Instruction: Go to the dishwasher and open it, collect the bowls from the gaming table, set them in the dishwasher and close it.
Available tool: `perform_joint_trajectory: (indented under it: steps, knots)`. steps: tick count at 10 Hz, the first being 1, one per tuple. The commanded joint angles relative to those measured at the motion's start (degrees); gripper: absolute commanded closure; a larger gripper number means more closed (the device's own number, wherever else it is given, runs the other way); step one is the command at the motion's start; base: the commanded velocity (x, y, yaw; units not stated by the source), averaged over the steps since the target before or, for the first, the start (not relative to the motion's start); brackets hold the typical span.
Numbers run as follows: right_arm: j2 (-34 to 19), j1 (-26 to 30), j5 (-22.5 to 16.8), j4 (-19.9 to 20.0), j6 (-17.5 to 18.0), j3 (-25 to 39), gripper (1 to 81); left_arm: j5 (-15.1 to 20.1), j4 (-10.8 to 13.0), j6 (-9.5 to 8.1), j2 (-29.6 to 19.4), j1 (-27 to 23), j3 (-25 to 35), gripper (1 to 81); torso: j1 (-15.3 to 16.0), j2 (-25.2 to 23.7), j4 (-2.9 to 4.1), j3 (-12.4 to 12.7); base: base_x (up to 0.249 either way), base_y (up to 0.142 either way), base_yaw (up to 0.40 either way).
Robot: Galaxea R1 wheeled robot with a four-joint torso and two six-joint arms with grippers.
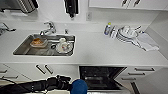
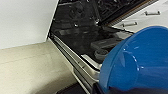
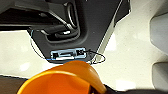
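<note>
- Bowl (image 1: pixel 79 86), one blue, rides on my left gripper (image 1: pixel 67 84) beside the open dishwasher (image 1: pixel 101 77); finger state I cannot tell.
- Right wrist alone shows one orange bowl (image 3: pixel 62 78).

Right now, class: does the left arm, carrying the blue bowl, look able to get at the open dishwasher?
Probably yes. The dishwasher stands open just beside the blue bowl, and in the left wrist view nothing lies between the bowl and the dark interior.
</note>
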Motion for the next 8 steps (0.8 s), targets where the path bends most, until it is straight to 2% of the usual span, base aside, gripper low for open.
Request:
perform_joint_trajectory:
  steps: [1,2,3,5,6,7,8]
  knots:
    - [-0.79,-1.62,-4.18,-0.42,-0.09,0.27,81.1,7.04,-1.05,-2.97,6.11,-9.95,2.44,81.1,0.00,0.00,0.00,0.00,0.000,0.000,0.000]
    - [-0.61,-1.53,-4.18,-0.42,-0.09,0.17,81.1,6.77,-0.53,-3.32,8.48,-10.40,2.36,81.1,0.00,0.00,0.00,0.00,0.000,0.000,0.000]
    - [-0.61,-1.53,-4.18,-0.42,-0.09,0.18,81.1,6.24,1.41,-4.02,10.86,-10.48,2.18,81.1,0.00,0.00,0.00,0.00,0.000,0.000,0.000]
    - [-0.61,-1.62,-4.18,-0.42,-0.09,0.35,81.1,3.78,8.60,-10.69,15.95,-10.48,1.13,81.1,0.02,0.02,0.00,0.00,0.000,0.000,0.000]
    - [-0.61,-1.62,-4.09,-0.42,-0.09,0.44,81.1,2.91,11.41,-13.16,18.15,-10.48,0.51,81.1,0.02,0.02,0.00,0.00,0.000,0.000,0.000]
    - [-0.61,-1.62,-3.83,-0.33,0.08,0.44,81.1,1.85,13.19,-14.39,20.17,-10.48,-0.54,81.1,0.02,0.02,0.00,-0.02,0.000,0.000,0.000]
    - [-0.61,-1.79,-3.56,-0.33,0.17,0.53,81.1,0.71,13.97,-14.92,21.93,-10.48,-1.94,81.1,0.02,0.02,0.00,-0.02,0.000,0.000,0.000]
